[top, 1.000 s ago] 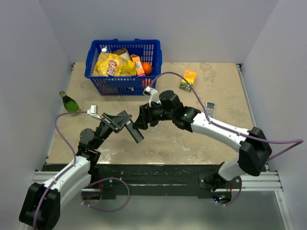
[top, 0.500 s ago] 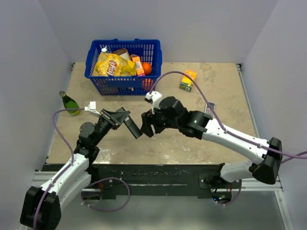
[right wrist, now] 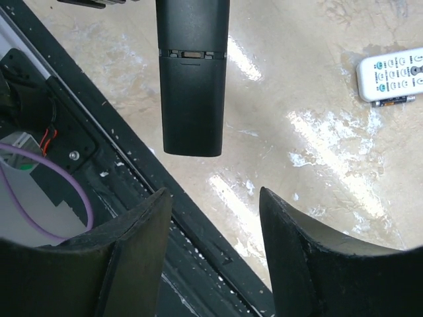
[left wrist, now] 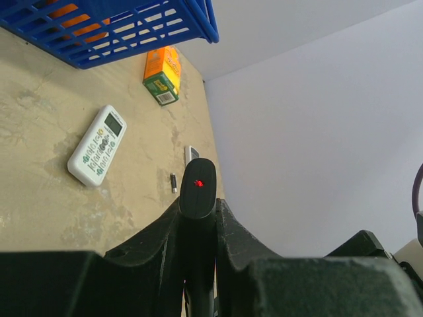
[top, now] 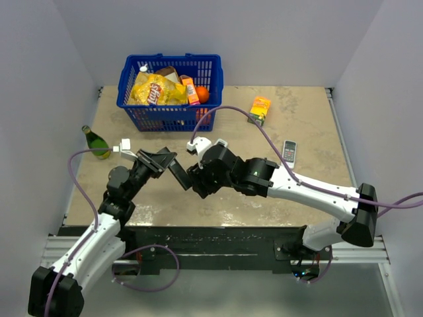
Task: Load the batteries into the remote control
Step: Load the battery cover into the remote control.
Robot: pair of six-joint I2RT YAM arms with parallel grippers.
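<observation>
Rail, black, along bottom of top view, both arm bases on it. Just above, left of centre: left gripper clamped on the remote control, which juts down-right from the fingers. Left wrist view: fingers pressed on both long sides of the black bar, small red light on its end face. Right gripper close to the remote's free end; jaws spread, nothing between them. Right wrist view: remote fills upper centre, plain side with a seam across it toward the camera, its end above the gap between the pads, touching neither. Beyond, on the table: one battery lying flat, centre of left wrist view, right of a white remote with a small screen. Second white remote right of centre in top view. Green bottle at left edge. Orange-green carton upper right. Blue basket, full of packets, upper left, farthest back.
</observation>
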